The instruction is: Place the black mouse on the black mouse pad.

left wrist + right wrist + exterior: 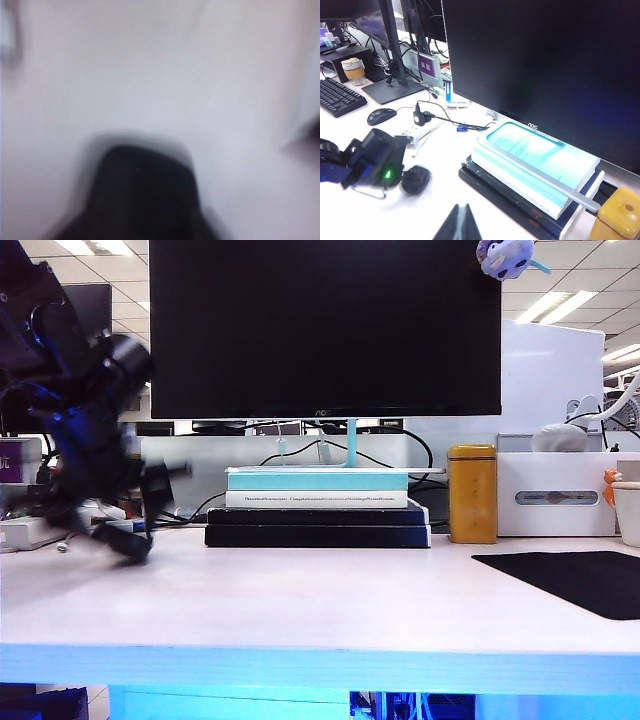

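Left gripper (140, 515) low over the table (300, 610) at 9 o'clock, too blurred to read jaw gap, dark blob at it looks like the black mouse (415, 180); right gripper (457, 226) pinched closed, empty; black mouse pad (575, 582) well apart at 4 o'clock.

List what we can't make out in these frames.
- Left gripper: motion-blurred in the exterior view; open or closed unclear.
- Black mouse: smeared in the right wrist view, partly behind the arm; grip unconfirmed.
- Left wrist view: fully blurred; only a dark shape against white.
- Black mouse pad: cut off by the exterior view's right edge.
- Right gripper: only closed tips in frame.
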Available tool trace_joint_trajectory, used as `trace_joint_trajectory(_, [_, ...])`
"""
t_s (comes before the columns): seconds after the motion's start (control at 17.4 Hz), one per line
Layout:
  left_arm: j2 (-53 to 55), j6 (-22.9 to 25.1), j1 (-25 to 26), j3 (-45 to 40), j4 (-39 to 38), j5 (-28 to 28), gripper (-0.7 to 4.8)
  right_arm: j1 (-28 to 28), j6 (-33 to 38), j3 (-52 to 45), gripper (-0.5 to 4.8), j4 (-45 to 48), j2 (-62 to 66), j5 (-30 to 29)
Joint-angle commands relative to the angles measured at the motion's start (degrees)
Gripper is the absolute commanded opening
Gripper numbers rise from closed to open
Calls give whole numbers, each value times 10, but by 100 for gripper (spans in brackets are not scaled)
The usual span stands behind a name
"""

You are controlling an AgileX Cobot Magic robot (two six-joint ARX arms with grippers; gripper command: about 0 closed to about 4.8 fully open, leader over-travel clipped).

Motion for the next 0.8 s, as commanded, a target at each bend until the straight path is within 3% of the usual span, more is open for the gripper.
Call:
trace_joint_trajectory(0.06, [1,-3,-1,0,5,56,236,0,-4,3,-1,3,-2,-2])
trace_joint_trajectory(0.4, [-1,-1,-1,0,85,219,236,0,-4,3,-1,3,-2,-2])
trace_joint_trajectory(0.63, [-1,-1,-1,0,94,248,241,0,-4,3,-1,3,-2,-2])
trace_joint_trajectory(0.8, [-1,-3,-5,0,91,265,366,0,-4,3,-1,3,-2,-2])
